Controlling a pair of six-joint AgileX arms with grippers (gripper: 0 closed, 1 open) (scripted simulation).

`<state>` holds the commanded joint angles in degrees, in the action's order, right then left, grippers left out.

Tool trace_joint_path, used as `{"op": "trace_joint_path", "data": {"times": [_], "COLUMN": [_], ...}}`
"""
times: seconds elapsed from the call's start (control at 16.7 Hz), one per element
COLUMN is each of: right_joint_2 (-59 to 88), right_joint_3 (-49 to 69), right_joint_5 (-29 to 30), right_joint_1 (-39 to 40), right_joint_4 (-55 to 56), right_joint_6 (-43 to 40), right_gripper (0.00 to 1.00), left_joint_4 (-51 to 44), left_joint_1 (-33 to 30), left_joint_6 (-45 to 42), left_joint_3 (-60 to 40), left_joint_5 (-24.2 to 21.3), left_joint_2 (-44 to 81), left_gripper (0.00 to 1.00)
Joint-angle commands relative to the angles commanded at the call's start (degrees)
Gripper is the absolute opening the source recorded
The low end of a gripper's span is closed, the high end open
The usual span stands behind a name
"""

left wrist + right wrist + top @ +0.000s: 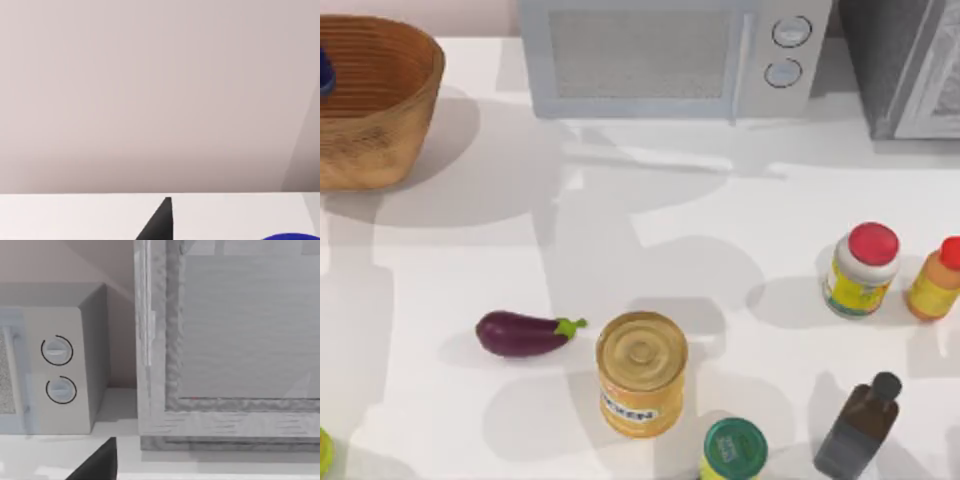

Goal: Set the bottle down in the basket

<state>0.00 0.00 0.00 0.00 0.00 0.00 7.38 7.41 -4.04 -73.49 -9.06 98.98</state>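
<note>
At far left of the white tabletop (720, 200), a sliver of the bottle's blue cap (324, 72) shows inside the wicker basket (380, 130). Rightward lie an eggplant (525, 333), a can (641, 373) and a microwave (670, 55). Whether my end effectors are apart or together, I cannot tell.

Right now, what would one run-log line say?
bottle: blue bit inside basket, top view's far left | grippers: cannot tell | table: eggplant, can, jars, microwave
</note>
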Motion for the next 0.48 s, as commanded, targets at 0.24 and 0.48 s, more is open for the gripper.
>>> {"op": "trace_joint_path", "data": {"times": [0.24,0.48], "right_joint_2": [0.0,0.0], "right_joint_3": [0.0,0.0], "right_joint_5": [0.0,0.0], "right_joint_1": [0.0,0.0], "right_joint_4": [0.0,0.0], "right_joint_6": [0.0,0.0], "right_gripper": [1.0,1.0], "left_joint_4": [0.0,0.0], "left_joint_1": [0.0,0.0], "left_joint_6": [0.0,0.0], "left_joint_3": [0.0,0.0], "left_joint_5": [0.0,0.0], "left_joint_2": [0.0,0.0], "left_gripper": [1.0,1.0]}}
